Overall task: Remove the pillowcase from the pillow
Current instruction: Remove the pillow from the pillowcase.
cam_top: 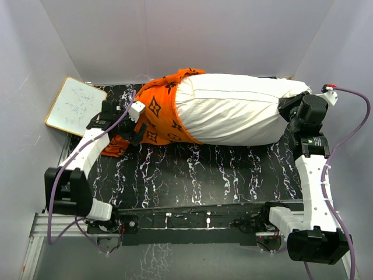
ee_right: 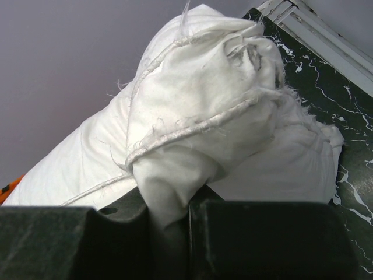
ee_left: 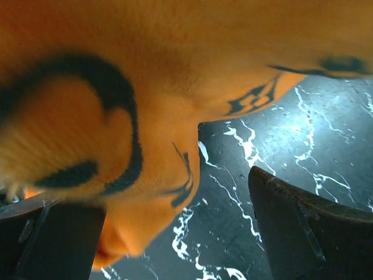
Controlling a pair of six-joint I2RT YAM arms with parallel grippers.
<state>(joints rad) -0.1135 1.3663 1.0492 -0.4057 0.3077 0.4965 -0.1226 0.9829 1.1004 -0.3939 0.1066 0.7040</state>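
The fingers (ee_left: 303,227) of my left gripper (ee_left: 169,204) are spread wide, one at each lower corner of the wrist view. A fold of the pillowcase (ee_left: 145,70) hangs down between them, close against the left one, and neither finger pinches it. Under that fold I see the black marbled table (ee_left: 291,128). The fingers (ee_right: 262,233) of my right gripper (ee_right: 169,216) are pressed together on a bunched, frayed corner of the pillow (ee_right: 192,116), and the white cloth is squeezed into the narrow slot between them. From above, my left gripper sits at the pillow's left end, against the near side of the orange cover, and my right gripper sits at the pillow's right end. The pillow is held up by its right end and stretches lengthwise above the far part of the table. The pillowcase wraps only its left end, gathered in folds, and a flap of it trails onto the table beside my left arm. The rest of the pillow, most of its length, is bare white. A small white board (cam_top: 74,105) lies tilted at the far left corner, just beyond my left arm.
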